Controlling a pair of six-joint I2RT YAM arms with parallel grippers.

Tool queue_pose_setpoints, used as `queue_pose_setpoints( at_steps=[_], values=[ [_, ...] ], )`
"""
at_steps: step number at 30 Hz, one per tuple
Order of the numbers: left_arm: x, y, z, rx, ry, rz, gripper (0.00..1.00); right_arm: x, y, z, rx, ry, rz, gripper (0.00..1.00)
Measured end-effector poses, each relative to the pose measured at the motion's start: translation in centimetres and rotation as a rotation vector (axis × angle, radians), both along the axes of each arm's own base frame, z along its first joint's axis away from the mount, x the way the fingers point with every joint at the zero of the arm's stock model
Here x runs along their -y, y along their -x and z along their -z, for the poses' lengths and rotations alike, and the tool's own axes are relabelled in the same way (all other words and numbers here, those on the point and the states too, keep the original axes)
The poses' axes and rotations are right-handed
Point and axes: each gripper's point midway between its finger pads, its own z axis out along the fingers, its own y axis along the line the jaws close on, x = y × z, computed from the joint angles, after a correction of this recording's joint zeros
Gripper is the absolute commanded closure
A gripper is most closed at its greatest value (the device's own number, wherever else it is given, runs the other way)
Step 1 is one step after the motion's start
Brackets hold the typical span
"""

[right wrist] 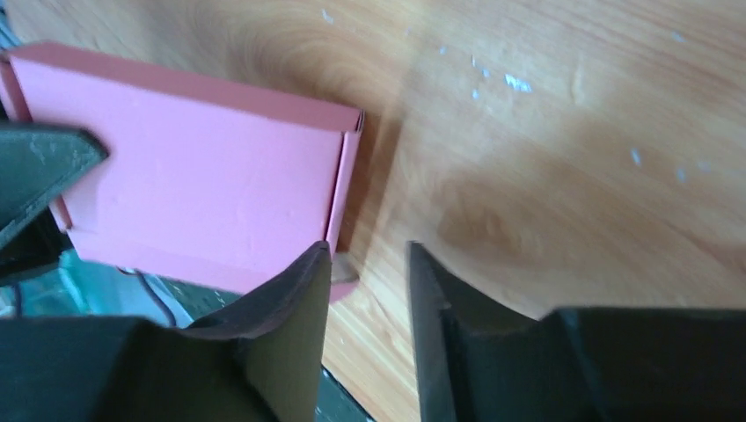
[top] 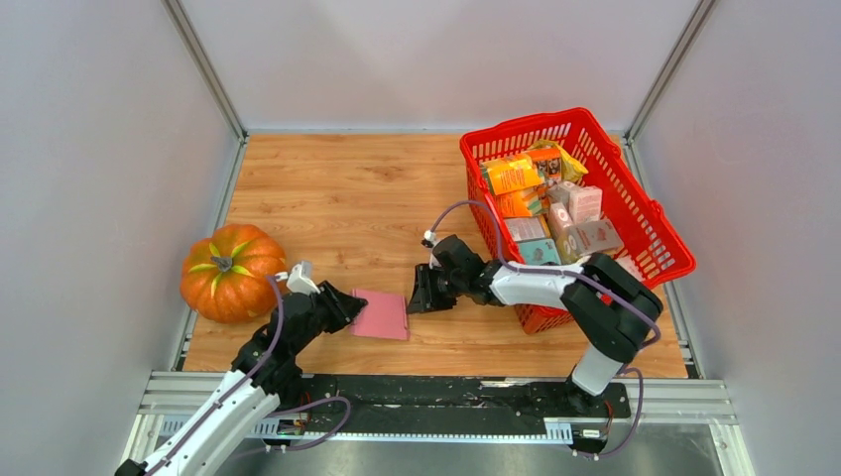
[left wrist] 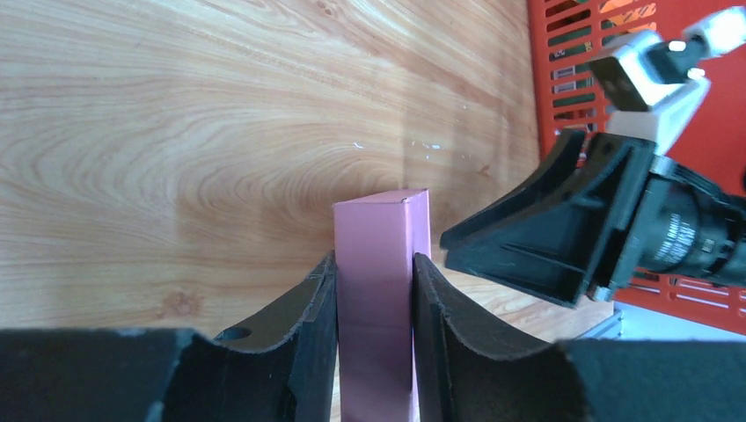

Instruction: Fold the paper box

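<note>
**Near the front edge of the worktop: a thin carton gripped from one end only**

Near the front edge of the worktop (top: 347,198), the paper box (top: 381,315) sits between the two arms as a flat pink carton. It is well apart from the pumpkin (top: 226,273) and the red basket (top: 524,126). The left fingers (left wrist: 299,330) are clamped on its left end, with card filling the gap between them. The right fingers (right wrist: 290,343) stand narrowly parted with only bare wood between them. One tip touches or just overlaps the carton's right corner, beside the side flap.

The likeliest trouble, in my judgement, is the card itself. It looks thin, and a hard squeeze from the left could crease the wall. With a hold at one end only, a push from the right tip would probably swing the carton about that grip or slide it out. That tip sits by the flap seam, so a move along the edge could snag the flap and spring it open. From the top view the carton's near side seems to stay within the worktop, so a careless release is unlikely to drop it onto the rail. Whether it rests flat or tipped up I cannot tell. The arms are close together, and closing in further risks a knock between them.
</note>
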Motion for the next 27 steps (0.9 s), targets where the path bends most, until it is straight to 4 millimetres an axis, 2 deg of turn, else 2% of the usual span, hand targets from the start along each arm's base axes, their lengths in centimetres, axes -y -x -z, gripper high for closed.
queue_pose_setpoints(
  at_steps=[1, 3, 4, 6, 9, 11, 13, 15, 17, 20, 24, 26, 27],
  values=[
    [0.1, 0.0, 0.0, -0.004, 0.005, 0.003, 0.80, 0.4, 0.3, -0.3, 0.016, 0.028, -0.010, 0.37],
    [0.4, 0.1, 0.0, -0.018, 0.017, 0.011, 0.84, 1.4, 0.8, -1.6, 0.070, 0.081, -0.034, 0.21],
    [0.5, 0.2, 0.0, -0.024, 0.024, 0.012, 0.85, 1.8, 1.0, -2.7, 0.117, 0.094, -0.050, 0.08],
    [0.7, 0.4, -0.3, -0.035, 0.043, 0.019, 0.84, 2.7, 1.4, -5.7, 0.248, 0.102, -0.083, 0.00],
    [1.2, 0.8, -1.4, -0.075, 0.098, 0.017, 0.86, 2.8, 2.6, -10.9, 0.529, 0.080, -0.176, 0.00],
    [1.6, 1.0, -2.7, -0.103, 0.166, 0.001, 0.94, 1.7, 5.4, -14.1, 0.736, 0.035, -0.299, 0.00],
    [2.0, 1.2, -4.1, -0.126, 0.244, -0.011, 0.96, 0.2, 8.7, -16.2, 0.918, -0.012, -0.422, 0.00],
    [2.5, 1.5, -5.5, -0.160, 0.336, -0.024, 0.99, -0.6, 10.3, -16.7, 1.041, -0.007, -0.496, 0.00],
    [2.9, 1.8, -6.6, -0.200, 0.422, -0.038, 1.00, -0.8, 10.5, -16.3, 1.158, 0.059, -0.535, 0.00],
    [3.3, 2.2, -7.9, -0.263, 0.505, -0.047, 1.00, -0.9, 9.9, -15.8, 1.296, 0.171, -0.555, 0.00],
    [3.7, 2.7, -9.6, -0.336, 0.548, -0.051, 1.00, -1.1, 9.0, -16.2, 1.439, 0.281, -0.534, 0.01],
    [3.9, 2.9, -10.3, -0.356, 0.562, -0.046, 1.00, -1.1, 8.2, -16.5, 1.498, 0.335, -0.504, 0.05],
    [4.0, 3.0, -10.6, -0.368, 0.565, -0.046, 1.00, -1.1, 7.8, -16.6, 1.524, 0.362, -0.486, 0.11]
  ],
)
